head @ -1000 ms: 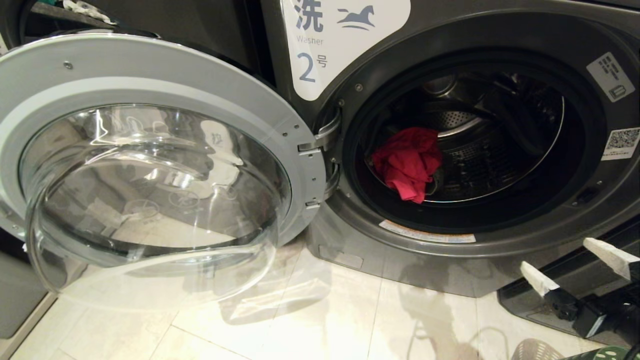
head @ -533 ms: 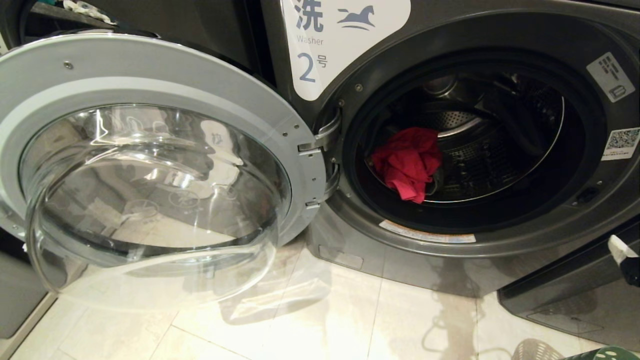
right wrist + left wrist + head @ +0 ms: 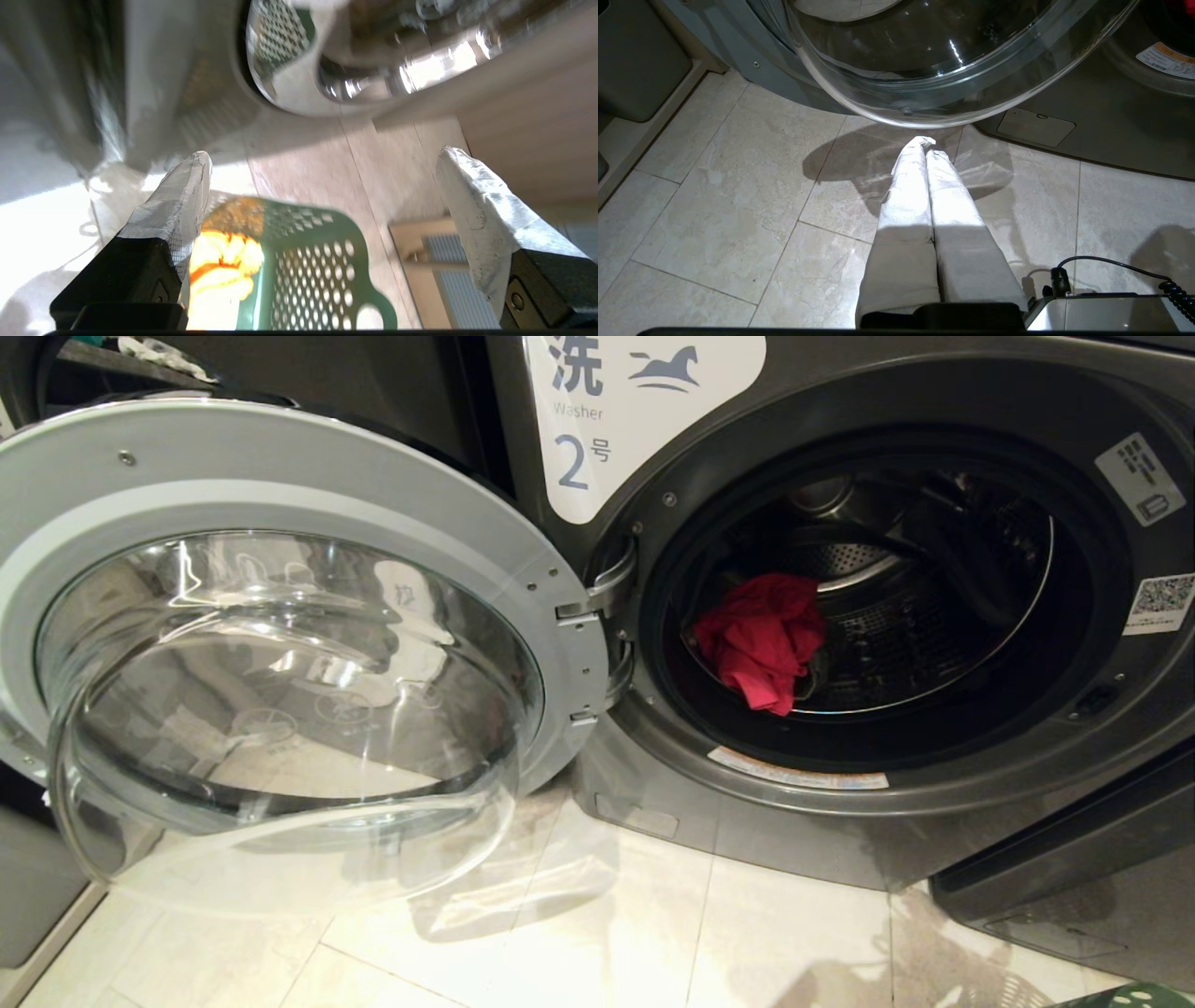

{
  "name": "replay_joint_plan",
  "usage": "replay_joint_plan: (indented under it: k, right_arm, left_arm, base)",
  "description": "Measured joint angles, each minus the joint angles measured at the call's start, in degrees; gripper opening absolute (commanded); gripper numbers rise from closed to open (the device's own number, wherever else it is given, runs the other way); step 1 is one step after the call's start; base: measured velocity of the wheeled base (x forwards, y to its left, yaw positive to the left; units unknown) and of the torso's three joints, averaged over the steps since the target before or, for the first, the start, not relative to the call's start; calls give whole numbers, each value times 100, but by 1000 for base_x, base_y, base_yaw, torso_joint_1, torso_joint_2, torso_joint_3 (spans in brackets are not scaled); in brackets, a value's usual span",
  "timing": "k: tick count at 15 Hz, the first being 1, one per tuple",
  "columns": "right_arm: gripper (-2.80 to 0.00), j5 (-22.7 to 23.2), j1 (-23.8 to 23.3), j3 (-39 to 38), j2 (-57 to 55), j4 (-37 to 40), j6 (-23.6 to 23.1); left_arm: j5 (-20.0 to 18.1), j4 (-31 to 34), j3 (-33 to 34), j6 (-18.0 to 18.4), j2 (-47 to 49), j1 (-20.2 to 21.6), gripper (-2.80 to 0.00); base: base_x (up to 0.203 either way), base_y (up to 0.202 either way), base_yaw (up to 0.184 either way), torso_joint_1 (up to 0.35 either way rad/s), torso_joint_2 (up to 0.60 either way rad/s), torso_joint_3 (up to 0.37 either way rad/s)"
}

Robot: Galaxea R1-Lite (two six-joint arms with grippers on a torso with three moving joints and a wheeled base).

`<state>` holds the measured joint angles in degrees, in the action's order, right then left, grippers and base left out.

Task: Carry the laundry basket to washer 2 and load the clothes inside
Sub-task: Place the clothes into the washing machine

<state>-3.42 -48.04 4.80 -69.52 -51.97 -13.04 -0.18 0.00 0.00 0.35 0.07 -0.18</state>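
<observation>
Washer 2 (image 3: 840, 840), dark grey with a white label bearing a blue horse and the numeral 2, stands with its round glass door (image 3: 280, 644) swung wide to the left. A red-pink cloth (image 3: 761, 635) lies at the drum's front. Only a sliver of the green laundry basket (image 3: 1134, 997) shows at the head view's lower right corner. In the right wrist view my right gripper (image 3: 324, 156) hangs open above the basket (image 3: 308, 280), which holds a yellow-orange cloth (image 3: 219, 261). My left gripper (image 3: 926, 144) is shut on nothing, parked low over the floor under the door's glass bowl.
The open door juts far out over the tile floor (image 3: 597, 933) on the left. A grey cabinet front (image 3: 28, 887) stands at the far left. Another chrome-rimmed glass door (image 3: 373, 56) and a beige plinth (image 3: 420, 242) lie near the basket. A black cable (image 3: 1111, 263) trails by my base.
My right gripper, at the head view's lower right a second ago, has swung out of that view to the right, still open. The washer, door and red cloth have not moved.
</observation>
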Motion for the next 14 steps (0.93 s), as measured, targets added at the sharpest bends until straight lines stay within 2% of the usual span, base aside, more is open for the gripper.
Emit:
replay_joint_plan:
  k: [5, 14]
  right_arm:
    - [0, 27, -349, -244, -602, -29, 190]
    - [0, 27, -894, 337, -3704, -54, 281]
  left_arm:
    - [2, 0, 0, -2, 0, 0, -280]
    - [0, 0, 0, -2, 0, 0, -280]
  base:
    - [0, 0, 0, 0, 0, 0]
    - [0, 0, 0, 0, 0, 0]
